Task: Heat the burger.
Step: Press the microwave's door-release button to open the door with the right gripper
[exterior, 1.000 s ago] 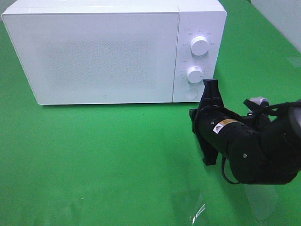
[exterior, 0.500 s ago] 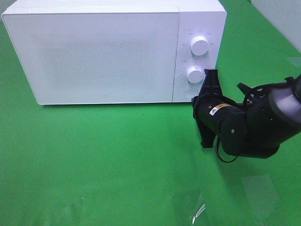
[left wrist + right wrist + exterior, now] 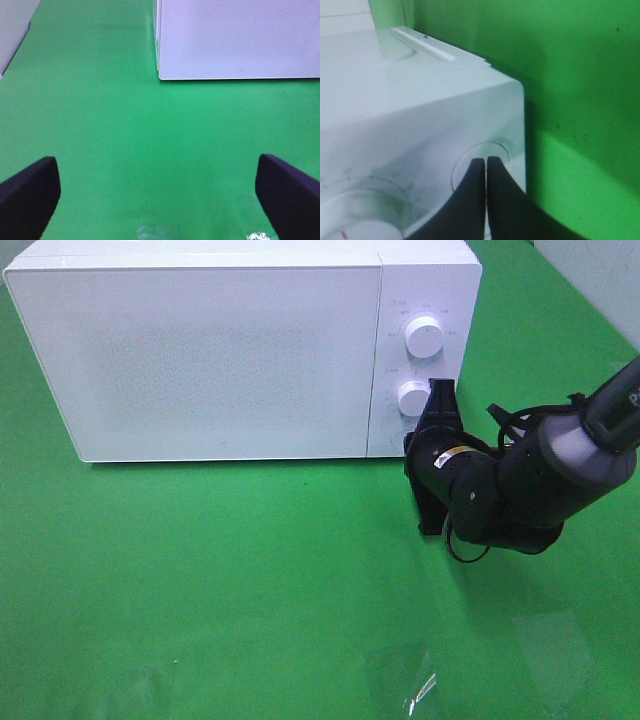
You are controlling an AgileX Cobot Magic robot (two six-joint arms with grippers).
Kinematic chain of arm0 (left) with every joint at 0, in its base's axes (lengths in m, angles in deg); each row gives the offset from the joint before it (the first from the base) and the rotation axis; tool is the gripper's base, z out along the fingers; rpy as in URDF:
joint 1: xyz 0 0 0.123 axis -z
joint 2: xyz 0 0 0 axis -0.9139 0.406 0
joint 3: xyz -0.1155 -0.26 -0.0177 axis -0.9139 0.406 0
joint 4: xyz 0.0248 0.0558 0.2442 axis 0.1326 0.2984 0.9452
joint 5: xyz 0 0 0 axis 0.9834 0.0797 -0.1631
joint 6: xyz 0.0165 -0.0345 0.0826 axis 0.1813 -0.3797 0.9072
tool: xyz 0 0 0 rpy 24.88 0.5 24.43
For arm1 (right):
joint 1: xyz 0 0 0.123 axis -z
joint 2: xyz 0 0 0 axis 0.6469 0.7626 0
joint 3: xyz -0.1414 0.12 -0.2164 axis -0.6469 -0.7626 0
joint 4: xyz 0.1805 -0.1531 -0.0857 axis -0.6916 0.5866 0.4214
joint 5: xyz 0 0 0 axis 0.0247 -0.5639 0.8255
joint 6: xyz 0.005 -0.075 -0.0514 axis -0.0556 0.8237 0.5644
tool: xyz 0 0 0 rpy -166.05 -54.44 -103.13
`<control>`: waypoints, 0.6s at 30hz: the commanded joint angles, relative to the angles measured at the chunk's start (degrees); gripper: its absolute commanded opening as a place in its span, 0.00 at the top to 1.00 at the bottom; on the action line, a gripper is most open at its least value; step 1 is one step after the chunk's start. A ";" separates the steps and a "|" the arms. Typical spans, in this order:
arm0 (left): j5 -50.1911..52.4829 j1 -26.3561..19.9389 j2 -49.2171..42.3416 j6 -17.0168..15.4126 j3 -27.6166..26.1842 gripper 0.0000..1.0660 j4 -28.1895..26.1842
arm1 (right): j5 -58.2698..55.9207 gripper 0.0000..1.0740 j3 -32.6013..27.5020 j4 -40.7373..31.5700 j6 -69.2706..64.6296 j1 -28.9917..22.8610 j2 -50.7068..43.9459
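Looking down from the high camera: showing a white microwave (image 3: pixel 200 350) on the green table (image 3: pixel 200 570), door (image 3: pixel 210 360) shut, with an upper knob (image 3: pixel 425 337) and a lower knob (image 3: pixel 413 398) on the control panel. Carrying faint grey markings around both knobs and a tiny mark low on the door, all too small to read. Showing the right gripper (image 3: pixel 440 390) pinched shut on nothing, tips up against the panel just beside the lower knob and over the round button below it. Bearing a sticker (image 3: pixel 458 452) with a yellow triangle on the wrist body, print unreadable. Having moved since a second ago: then lower and further right, apart from the panel; now swung in and up to it.

Looking from the left wrist: showing the left gripper (image 3: pixel 160 200) spread wide and empty, dark fingers (image 3: pixel 30 195) at both edges, hanging over bare green table with the microwave's corner beyond.

Looking from the right wrist: showing the right gripper (image 3: pixel 486 167) closed tight, tips meeting on the round button (image 3: pixel 492 150), with red tick marks blurred beside a knob.

Not showing the burger in any view; impossible to tell where it is.
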 commanded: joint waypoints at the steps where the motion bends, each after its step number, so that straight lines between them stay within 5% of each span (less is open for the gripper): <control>1: 0.46 -0.29 -0.86 0.06 0.17 0.08 -0.06 | -0.29 1.00 1.09 0.69 1.43 0.86 0.06; 18: 0.46 -0.29 -0.86 0.06 0.17 0.08 -0.06 | 6.13 1.00 3.44 1.09 1.43 0.86 0.69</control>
